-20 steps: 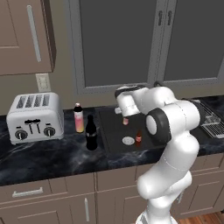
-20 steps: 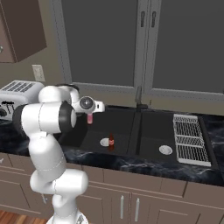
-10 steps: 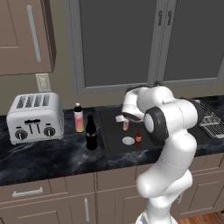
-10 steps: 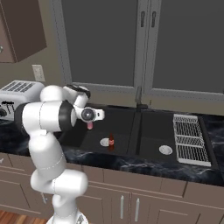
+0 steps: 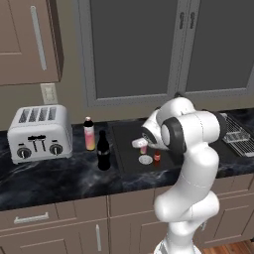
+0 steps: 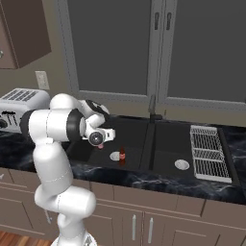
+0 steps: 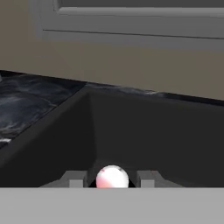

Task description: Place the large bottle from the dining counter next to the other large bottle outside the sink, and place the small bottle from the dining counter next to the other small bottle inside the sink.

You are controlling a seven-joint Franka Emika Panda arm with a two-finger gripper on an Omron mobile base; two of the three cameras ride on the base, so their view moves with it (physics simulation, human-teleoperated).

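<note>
My gripper (image 5: 142, 144) hangs low inside the sink (image 5: 130, 130) and is shut on the small bottle (image 5: 144, 148), a pale pink one. In the hand view its rounded top (image 7: 112, 176) sits between the fingertips (image 7: 146, 178). The other small bottle (image 5: 157, 157), red with a dark cap, stands upright on the basin floor just right of the hand, also in the right base view (image 6: 122, 155). On the worktop left of the sink the black large bottle (image 5: 103, 150) stands next to the pink-orange other large bottle (image 5: 89, 134).
A silver toaster (image 5: 39, 133) stands at the far left of the worktop. A white drain (image 5: 145, 159) lies under the hand and a second drain (image 6: 181, 164) in the right basin. A dark faucet (image 6: 153, 108) rises behind the sink, and a wire rack (image 6: 207, 151) lies to the right.
The hand has come down and forward into the sink with the small pink bottle, closer to the red small bottle. The two large bottles have not moved.
</note>
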